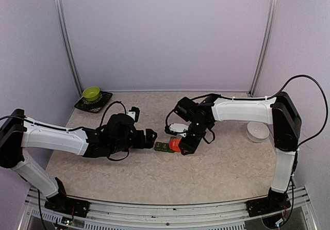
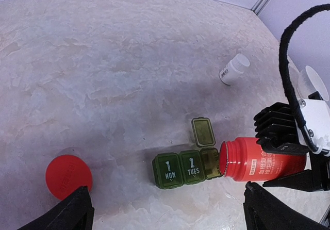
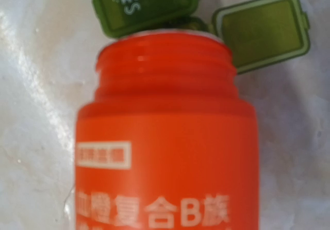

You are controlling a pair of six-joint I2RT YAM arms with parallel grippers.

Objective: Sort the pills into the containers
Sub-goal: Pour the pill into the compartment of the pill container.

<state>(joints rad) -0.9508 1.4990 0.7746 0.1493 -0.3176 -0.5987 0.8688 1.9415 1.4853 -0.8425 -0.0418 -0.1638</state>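
Right gripper [image 2: 284, 164] clamped around the red bottle [image 2: 258, 160], mouth aimed at the open end of the green containers [image 2: 181, 169].

The bottle is held almost level with its cap off. Its neck is at the third compartment, whose lid [image 2: 202, 132] is flipped back, most likely so that pills can tip straight in. No pills show yet, and whether the rim touches the strip I cannot tell. The two other lids, marked for Monday and Tuesday, are shut. The containers lie on the table [image 2: 103, 60] just ahead of the bottle's mouth, between the two arms. The left gripper [image 1: 150, 137] hangs with its jaws wide and empty just beside the strip's far end, perhaps to steady it. The red cap [image 2: 68, 176] lies well apart.
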